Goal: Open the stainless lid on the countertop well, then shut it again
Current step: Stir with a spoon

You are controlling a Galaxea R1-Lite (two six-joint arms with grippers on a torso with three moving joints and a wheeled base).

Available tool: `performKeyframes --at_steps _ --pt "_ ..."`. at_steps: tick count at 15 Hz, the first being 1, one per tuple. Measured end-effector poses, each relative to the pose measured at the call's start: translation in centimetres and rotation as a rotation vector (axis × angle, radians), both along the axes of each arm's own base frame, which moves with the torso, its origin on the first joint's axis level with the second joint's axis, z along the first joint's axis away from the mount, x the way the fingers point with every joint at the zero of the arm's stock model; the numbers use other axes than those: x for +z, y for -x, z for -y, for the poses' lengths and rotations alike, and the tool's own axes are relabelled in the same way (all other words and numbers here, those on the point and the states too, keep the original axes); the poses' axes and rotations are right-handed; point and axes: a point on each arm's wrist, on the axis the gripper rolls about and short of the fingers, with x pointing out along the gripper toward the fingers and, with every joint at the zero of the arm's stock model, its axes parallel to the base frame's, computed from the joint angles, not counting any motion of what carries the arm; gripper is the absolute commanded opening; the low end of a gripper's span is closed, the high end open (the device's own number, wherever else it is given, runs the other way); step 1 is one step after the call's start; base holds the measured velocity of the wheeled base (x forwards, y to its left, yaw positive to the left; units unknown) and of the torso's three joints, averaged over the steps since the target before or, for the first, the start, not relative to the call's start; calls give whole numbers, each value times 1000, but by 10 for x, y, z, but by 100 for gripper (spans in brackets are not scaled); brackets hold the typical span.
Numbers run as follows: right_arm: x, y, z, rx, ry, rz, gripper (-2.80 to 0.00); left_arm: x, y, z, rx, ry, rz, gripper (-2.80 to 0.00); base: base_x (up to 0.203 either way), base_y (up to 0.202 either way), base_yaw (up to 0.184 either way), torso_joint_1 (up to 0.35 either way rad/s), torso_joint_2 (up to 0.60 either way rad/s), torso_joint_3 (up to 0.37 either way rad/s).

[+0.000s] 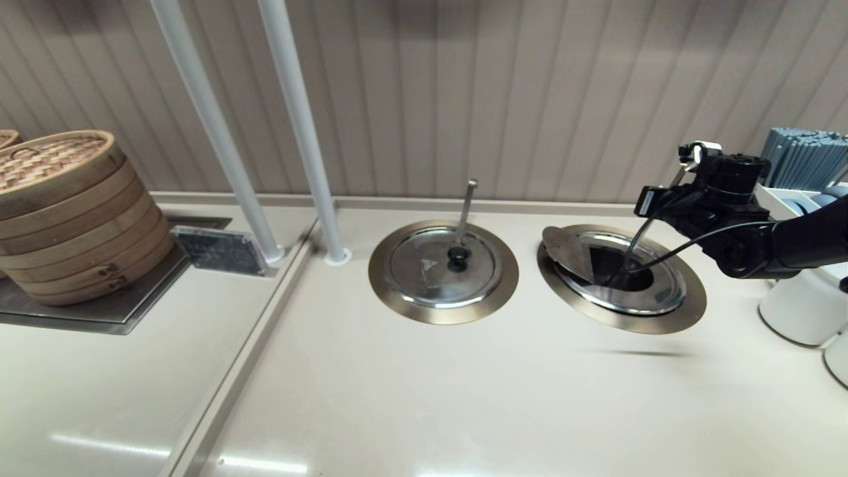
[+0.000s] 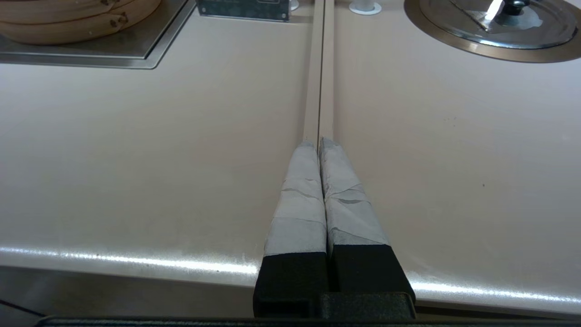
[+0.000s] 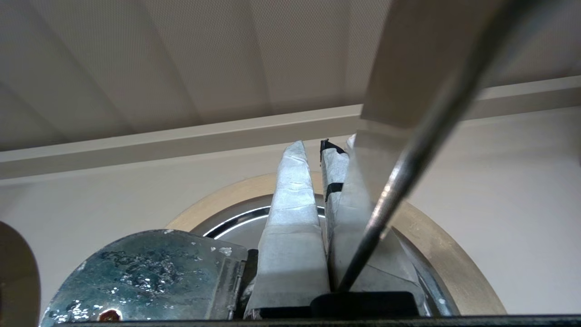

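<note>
The countertop well (image 1: pixel 689 299) is a round hole set in a wide, flat, brass-toned ring, and its dark interior is exposed. The stainless lid (image 1: pixel 568 248) is open: its hinged steel section is folded back and lies tilted over the well's left side, with droplets visible on the underside in the right wrist view. A long steel ladle handle (image 3: pixel 408 181) slants up out of the opening.
</note>
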Motion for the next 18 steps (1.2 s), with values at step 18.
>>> performKeyframes --at_steps 18 --pt "-3 0 18 0 29 -143 -280 0 0 0 0 0 -1 -280 0 0 0 0 0 0"
